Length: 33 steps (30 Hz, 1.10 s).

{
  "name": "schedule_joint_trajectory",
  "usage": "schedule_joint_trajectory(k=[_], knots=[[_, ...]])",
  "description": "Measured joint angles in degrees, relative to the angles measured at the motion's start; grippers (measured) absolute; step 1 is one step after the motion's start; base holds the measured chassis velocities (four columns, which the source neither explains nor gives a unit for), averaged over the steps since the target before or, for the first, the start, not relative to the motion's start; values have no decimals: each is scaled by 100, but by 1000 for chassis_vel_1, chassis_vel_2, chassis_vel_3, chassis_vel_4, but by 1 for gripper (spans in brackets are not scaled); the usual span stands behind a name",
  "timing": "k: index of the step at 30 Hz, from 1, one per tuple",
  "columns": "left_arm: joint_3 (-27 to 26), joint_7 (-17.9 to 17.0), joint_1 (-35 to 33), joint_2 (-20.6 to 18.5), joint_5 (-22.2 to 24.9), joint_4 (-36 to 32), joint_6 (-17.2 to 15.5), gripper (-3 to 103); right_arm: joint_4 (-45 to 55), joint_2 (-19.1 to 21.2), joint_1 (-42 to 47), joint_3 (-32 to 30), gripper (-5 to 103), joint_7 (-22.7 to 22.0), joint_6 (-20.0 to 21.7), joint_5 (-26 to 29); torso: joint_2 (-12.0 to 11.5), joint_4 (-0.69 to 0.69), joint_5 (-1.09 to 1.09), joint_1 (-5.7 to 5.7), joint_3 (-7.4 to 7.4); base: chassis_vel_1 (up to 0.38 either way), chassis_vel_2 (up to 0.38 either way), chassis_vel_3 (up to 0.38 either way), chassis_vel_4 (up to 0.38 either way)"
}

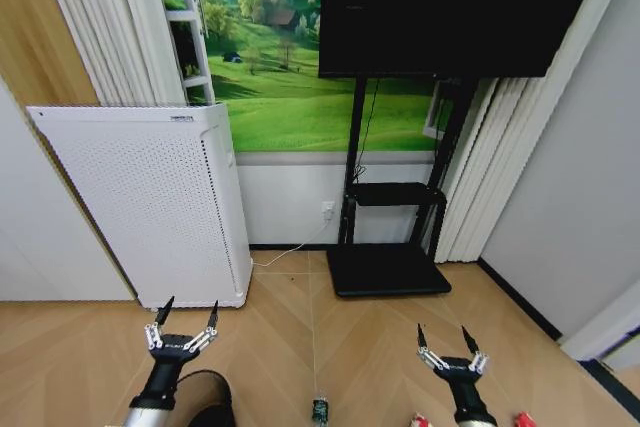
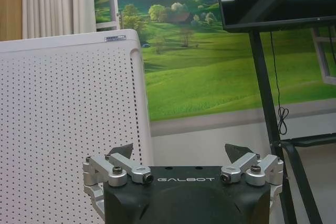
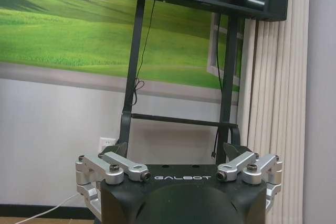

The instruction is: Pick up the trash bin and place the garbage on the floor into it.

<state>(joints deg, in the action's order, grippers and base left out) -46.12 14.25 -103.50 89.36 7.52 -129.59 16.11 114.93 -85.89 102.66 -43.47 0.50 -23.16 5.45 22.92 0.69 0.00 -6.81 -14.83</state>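
The trash bin (image 1: pixel 208 399) is a dark round shape at the bottom edge of the head view, partly hidden under my left arm. Garbage lies on the parquet floor (image 1: pixel 300 347): a bottle with a green label (image 1: pixel 320 410) at the bottom centre, a red-and-white scrap (image 1: pixel 420 421) and a small red piece (image 1: pixel 524 419) on either side of my right arm. My left gripper (image 1: pixel 190 309) (image 2: pixel 179 153) is held up, open and empty, facing the white appliance. Held lower, my right gripper (image 1: pixel 442 334) (image 3: pixel 176 150) is open and empty, facing the TV stand.
A tall white perforated appliance (image 1: pixel 150 207) stands at the left against the wall. A black TV stand (image 1: pixel 390 267) with a flat base and a screen (image 1: pixel 460 7) sits ahead at the centre. A white cable (image 1: pixel 285 257) runs along the floor between them. Grey walls close in on the right.
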Motion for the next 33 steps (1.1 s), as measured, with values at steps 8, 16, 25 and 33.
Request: schedule_joint_trajectory(k=[8, 16, 25, 33], knots=[[-8, -1, 2, -1, 2, 16, 1, 96, -38, 34, -20, -16, 100, 1, -84, 8, -157, 0, 0, 44, 112, 0, 0, 0, 0], [-17, 7, 34, -24, 1, 45, 9, 96, -58, 41, -51, -23, 100, -62, 13, 8, -440, 0, 0, 131, 309, 0, 0, 0, 0], [-11, 12, 26, -12, -19, 63, 7, 96, -72, 42, -38, -29, 100, -60, 8, 40, -634, 0, 0, 187, 447, 0, 0, 0, 0], [-23, 13, 20, -9, -22, 76, 7, 96, -91, 54, -56, -32, 100, -60, 15, 69, -811, 0, 0, 235, 577, 0, 0, 0, 0]])
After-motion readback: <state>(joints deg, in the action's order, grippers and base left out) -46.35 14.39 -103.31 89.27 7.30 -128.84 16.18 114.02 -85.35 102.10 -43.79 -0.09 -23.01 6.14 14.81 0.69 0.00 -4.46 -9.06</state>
